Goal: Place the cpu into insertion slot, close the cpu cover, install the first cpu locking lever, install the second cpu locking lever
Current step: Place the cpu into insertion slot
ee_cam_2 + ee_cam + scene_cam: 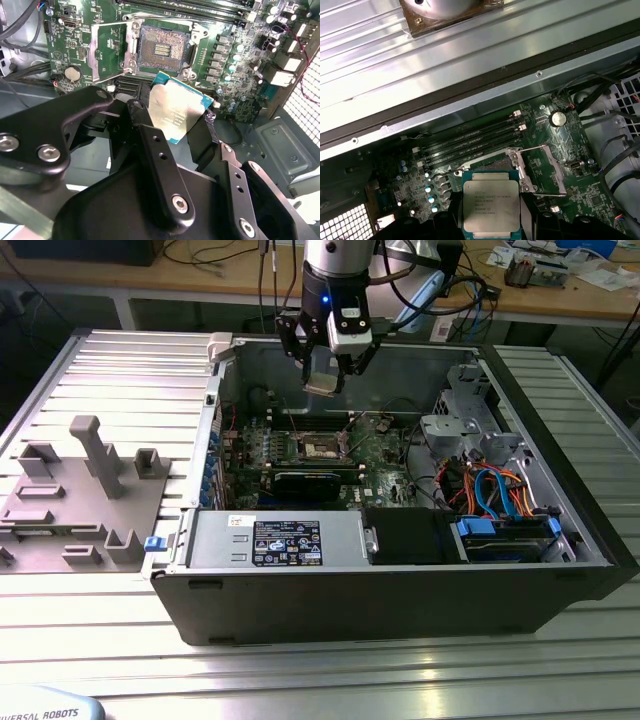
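Zero of four steps complete: pincer point(322, 378) grips the cpu point(177, 112) above the motherboard point(240, 60); insertion slot point(162, 50) bare; cpu cover point(111, 52) stands open; lever steps outstanding.

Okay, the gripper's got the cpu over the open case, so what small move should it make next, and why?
Probably a slow descent toward the insertion slot, with small corrections to line up the edges. The gripper holds the cpu in the air above the board, clear of the socket. The cpu cover lies swung open beside the slot, leaving the contacts bare.
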`<state>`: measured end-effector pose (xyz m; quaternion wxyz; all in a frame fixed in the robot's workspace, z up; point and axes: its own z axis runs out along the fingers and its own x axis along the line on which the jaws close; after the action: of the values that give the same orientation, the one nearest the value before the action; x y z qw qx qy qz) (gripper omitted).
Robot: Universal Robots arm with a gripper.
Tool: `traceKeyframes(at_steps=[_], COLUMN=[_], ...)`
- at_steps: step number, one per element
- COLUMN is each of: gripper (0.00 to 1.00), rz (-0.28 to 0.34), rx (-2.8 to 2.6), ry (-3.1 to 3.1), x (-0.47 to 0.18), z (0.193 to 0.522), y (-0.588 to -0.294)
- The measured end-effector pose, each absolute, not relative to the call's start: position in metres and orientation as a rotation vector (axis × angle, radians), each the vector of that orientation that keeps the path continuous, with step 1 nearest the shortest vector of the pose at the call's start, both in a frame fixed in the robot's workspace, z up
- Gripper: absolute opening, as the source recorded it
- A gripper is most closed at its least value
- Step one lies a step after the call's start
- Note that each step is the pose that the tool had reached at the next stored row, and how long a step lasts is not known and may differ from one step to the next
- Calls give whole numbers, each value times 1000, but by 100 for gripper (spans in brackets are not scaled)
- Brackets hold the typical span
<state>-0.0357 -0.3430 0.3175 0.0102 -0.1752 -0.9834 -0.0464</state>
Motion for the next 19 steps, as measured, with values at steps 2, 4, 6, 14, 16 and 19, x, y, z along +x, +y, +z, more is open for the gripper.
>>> traceKeyframes(at_steps=[2,4,6,14,16,19], gripper=[54,54,54,54,54,54], rz=[-145,-145,-145,-145,-145,-145], rx=[-555,-559,-562,-574,-575,-578], ry=[-3068,-3068,-3067,-3065,-3065,-3065], x=[-36,-36,-36,-36,-36,-36], z=[318,317,317,317,317,317], y=[-343,-343,-343,-343,-343,-343])
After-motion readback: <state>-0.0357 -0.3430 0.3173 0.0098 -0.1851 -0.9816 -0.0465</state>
